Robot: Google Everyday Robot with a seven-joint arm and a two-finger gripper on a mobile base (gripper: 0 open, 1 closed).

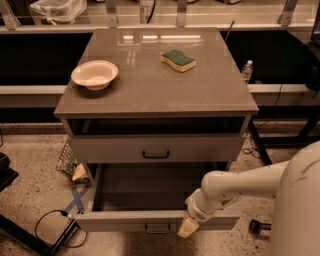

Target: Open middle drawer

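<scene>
Only one view: looking down from above and in front of the counter (150, 85), fairly near, facing its front edge, with the gripper (189, 227) low, below that edge, toward the right corner.

This looks like a robot test lab, not a home. The floor (35, 185) is hard and speckled, with a cross of blue tape (76, 200) stuck on it and black cables (47, 225) lying loose. A grey cabinet (150, 90) stands alone in front of long work benches (30, 90) with metal posts (111, 12). A white robot arm (240, 182) reaches in, and its gripper (189, 227) is at the front of the pulled-out drawer (125, 220).
</scene>
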